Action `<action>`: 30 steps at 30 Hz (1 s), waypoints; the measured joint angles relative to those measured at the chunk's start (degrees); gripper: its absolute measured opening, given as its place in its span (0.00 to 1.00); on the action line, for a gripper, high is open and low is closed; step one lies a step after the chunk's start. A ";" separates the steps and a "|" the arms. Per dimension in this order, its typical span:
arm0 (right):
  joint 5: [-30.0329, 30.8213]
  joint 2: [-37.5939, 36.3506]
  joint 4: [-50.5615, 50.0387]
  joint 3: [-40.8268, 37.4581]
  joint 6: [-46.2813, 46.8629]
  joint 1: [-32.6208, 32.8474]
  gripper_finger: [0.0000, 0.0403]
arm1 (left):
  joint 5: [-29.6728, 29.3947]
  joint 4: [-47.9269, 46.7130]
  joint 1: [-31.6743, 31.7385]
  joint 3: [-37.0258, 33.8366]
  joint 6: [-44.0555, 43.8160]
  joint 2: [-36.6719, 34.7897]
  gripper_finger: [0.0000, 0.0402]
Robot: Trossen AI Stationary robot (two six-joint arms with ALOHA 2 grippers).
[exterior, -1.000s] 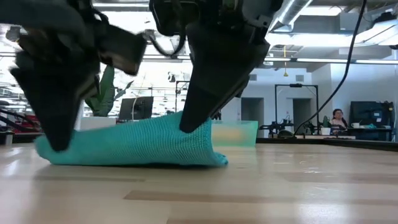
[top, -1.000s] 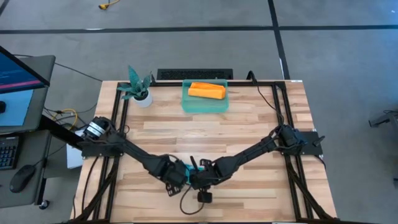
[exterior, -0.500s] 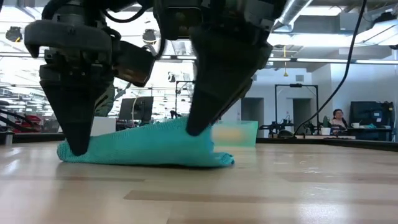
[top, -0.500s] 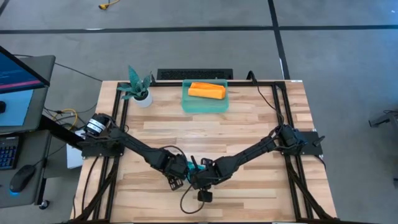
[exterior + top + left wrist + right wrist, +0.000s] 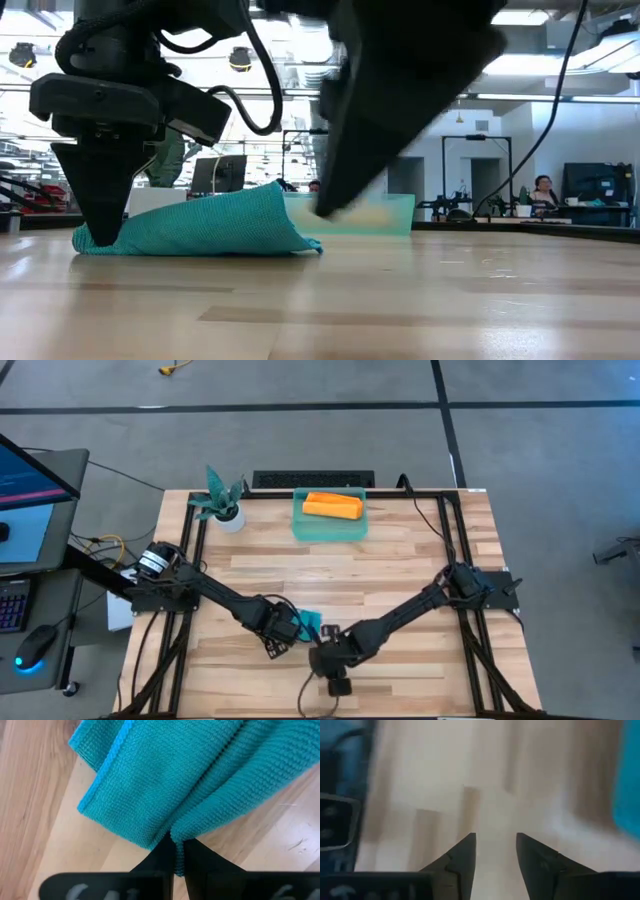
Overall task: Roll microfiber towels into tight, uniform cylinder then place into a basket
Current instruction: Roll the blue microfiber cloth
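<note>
Teal-blue microfiber towel (image 5: 200, 222) lay rumpled on the wooden desk (image 5: 400, 560) near its front edge, a little left of the middle, with one end raised into a low peak in the low view. The left gripper (image 5: 175, 857) had its two dark fingers pressed together on a fold of that cloth at the towel's left end; the left wrist view showed the knit fabric caught between the fingertips and spreading away from them over the wood. In the low view the left gripper's fingers (image 5: 100, 205) came straight down onto the towel's left end, touching the desk there.

The right gripper (image 5: 496, 851) stood just beside the towel, toward the front edge and to the right of it, not touching the cloth. Its fingers were spread apart with bare wood between them, and only a strip of teal showed at the side of the right wrist view.

The orange-yellow towel (image 5: 332, 506) lay rolled inside the translucent teal-green basket (image 5: 300, 525), which sat at the back edge near the middle, well apart from both grippers. A potted plant (image 5: 222, 500) stood just left of the basket, toward the back left corner.
</note>
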 joint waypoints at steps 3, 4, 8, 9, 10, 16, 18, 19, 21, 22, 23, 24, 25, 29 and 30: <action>3.42 -0.02 4.53 0.04 -11.88 0.67 0.39 | 0.04 0.15 0.00 0.00 0.11 0.00 0.03; 6.24 -0.02 6.12 0.04 -15.77 0.78 0.38 | 0.04 0.19 0.00 0.00 0.15 0.00 0.03; 13.55 0.46 10.58 0.16 -26.19 0.47 0.36 | 0.07 0.34 0.00 0.00 0.39 0.00 0.03; 13.61 0.76 10.92 0.16 -27.16 0.15 0.35 | 0.11 0.35 0.00 0.00 0.39 0.00 0.03; 13.54 0.89 10.39 0.09 -27.44 -0.21 0.35 | 0.13 0.39 0.00 0.00 0.39 0.00 0.03; 12.76 0.85 7.91 0.14 -26.71 -2.01 0.38 | 0.28 0.41 0.02 0.00 0.74 0.00 0.03; 12.71 0.85 7.90 0.13 -28.19 -2.00 0.41 | 0.32 0.44 0.00 0.00 1.52 0.00 0.03; 12.72 0.85 7.91 0.13 -29.42 -1.96 0.43 | 0.41 0.45 0.00 0.00 2.06 0.00 0.03; 13.17 0.85 7.13 0.13 -31.48 -2.07 0.47 | 0.59 0.45 0.00 0.00 2.81 0.00 0.03; 13.54 0.85 6.58 0.13 -31.94 -2.28 0.48 | 0.73 0.46 -0.06 0.00 2.98 0.00 0.03; 13.56 0.85 6.17 0.13 -32.04 -2.59 0.49 | 0.85 0.47 -0.07 0.00 2.99 0.00 0.03; 13.58 0.85 5.81 0.13 -31.75 -2.94 0.50 | 0.87 0.51 -0.07 0.00 2.99 0.00 0.03; 13.56 0.85 5.58 0.13 -31.08 -3.34 0.51 | 0.85 0.57 -0.07 0.00 3.00 0.00 0.03; 13.58 0.85 4.97 0.02 -29.64 -4.72 0.52 | 0.95 0.39 -0.07 0.00 3.80 0.00 0.03; 13.73 0.85 5.31 -0.51 -29.94 -4.84 0.52 | 1.04 0.14 -0.07 0.00 3.84 0.00 0.03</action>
